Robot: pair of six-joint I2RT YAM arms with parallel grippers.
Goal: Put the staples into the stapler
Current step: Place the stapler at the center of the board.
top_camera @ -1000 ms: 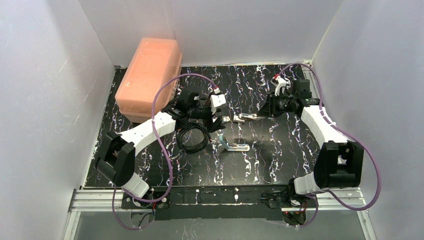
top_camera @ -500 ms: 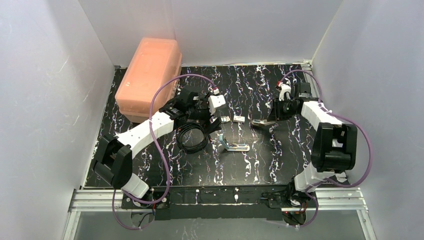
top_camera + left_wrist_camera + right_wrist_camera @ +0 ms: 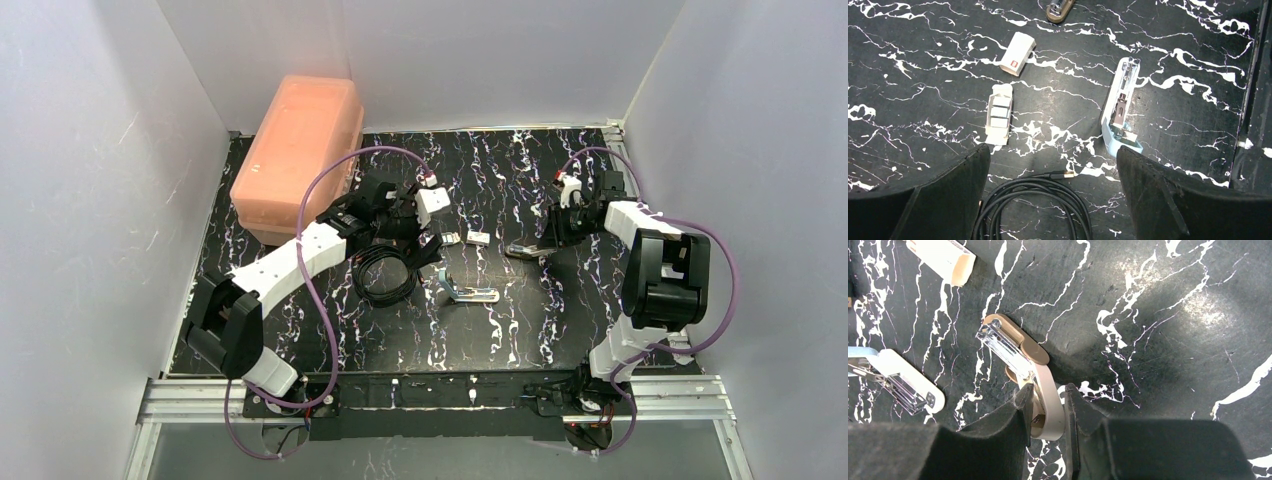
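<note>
Loading is judged not yet begun. The stapler (image 3: 1120, 107) lies opened on the desk (image 3: 1173, 60) just ahead of the left claw (image 3: 1052, 165), which is spread wide and holds nothing. The staples (image 3: 998, 115) are seen in their cardboard sleeve, also ahead of that claw, apart from the stapler. The right claw (image 3: 1048, 402) is closed on a tan stapler (image 3: 1020, 357). 1 red mark is seen on the white block (image 3: 1018, 46); no writing can be read.

Left arm (image 3: 290, 262) stretched forward toward the middle, left gripper (image 3: 1052, 157) facing down with its fingers (image 3: 948, 190) spread wide. Right arm (image 3: 628, 216) folded back tightly on itself – right gripper (image 3: 1048, 412) low, fingers (image 3: 1010, 420) pinched on a tan stapler (image 3: 1034, 351).
</note>
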